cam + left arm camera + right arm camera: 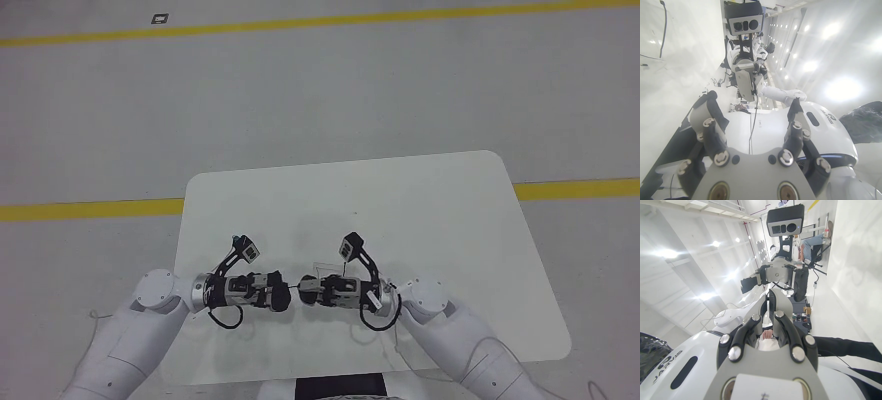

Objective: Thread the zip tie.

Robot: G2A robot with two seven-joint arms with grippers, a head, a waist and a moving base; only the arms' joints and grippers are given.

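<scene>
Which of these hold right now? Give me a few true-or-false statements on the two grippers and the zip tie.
1. The left gripper is open. True.
2. The right gripper is spread wide. False: its fingers are shut together.
3. The two grippers face each other, tip to tip, over the white rounded table. True.
4. They meet at the table's far edge. False: they are near the edge closest to the robot.
5. A thin dark zip tie strap runs from the right gripper in between the left gripper's fingers. True.
</scene>
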